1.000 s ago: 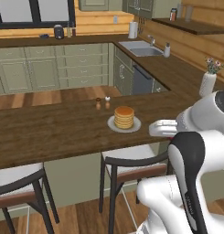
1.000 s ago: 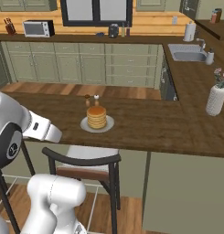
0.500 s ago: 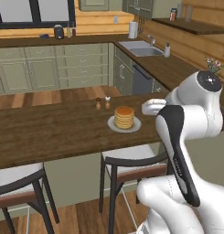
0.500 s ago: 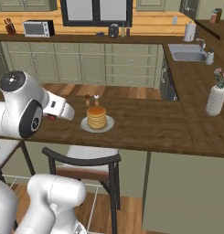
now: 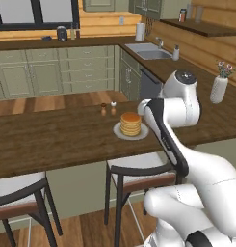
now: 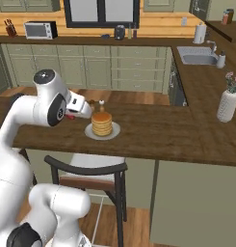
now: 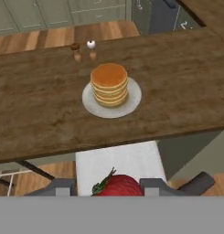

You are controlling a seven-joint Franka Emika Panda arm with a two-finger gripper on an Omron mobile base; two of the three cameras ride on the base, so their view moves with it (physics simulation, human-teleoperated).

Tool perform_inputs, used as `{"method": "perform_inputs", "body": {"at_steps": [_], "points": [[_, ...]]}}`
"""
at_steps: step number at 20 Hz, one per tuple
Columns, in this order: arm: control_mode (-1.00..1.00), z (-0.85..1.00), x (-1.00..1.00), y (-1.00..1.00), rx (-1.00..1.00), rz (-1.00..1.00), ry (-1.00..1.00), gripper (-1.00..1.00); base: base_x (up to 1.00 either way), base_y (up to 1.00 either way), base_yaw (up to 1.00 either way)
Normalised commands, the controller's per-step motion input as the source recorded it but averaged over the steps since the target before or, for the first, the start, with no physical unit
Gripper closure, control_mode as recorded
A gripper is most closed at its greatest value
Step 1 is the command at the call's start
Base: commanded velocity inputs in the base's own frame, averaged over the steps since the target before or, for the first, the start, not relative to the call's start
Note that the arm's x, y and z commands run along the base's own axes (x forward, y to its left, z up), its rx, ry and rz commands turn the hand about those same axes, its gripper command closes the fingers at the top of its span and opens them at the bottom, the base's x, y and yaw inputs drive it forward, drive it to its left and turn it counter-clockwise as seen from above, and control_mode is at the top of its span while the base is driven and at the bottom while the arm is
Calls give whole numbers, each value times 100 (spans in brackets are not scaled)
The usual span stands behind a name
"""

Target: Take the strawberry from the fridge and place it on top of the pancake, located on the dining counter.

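Hand view: strawberry (image 7: 117,186) betw jaws; pancake (image 7: 109,84) on plate (image 7: 133,99).

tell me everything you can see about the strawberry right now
The strawberry is small, red and glossy, with a green leafy cap at its upper left in the hand view. It sits clamped between the two grey fingers of the pincer, off the counter. It hangs short of the near edge of the dining counter, over a white stool seat. The pancake lies ahead on its pale plate, not yet reached.
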Motion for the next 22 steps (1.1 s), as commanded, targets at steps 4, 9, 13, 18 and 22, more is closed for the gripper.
{"method": "perform_inputs", "body": {"at_steps": [4,9,13,18,22], "points": [[-100,-48,100,0,-3,0,-10,100,0,0,0],[-100,-20,99,0,-3,1,-9,100,0,0,0],[-100,-18,71,-11,0,1,6,100,0,0,0],[-100,-8,51,-20,1,0,23,100,0,0,0],[-100,-17,99,1,0,0,12,100,0,0,0]]}}
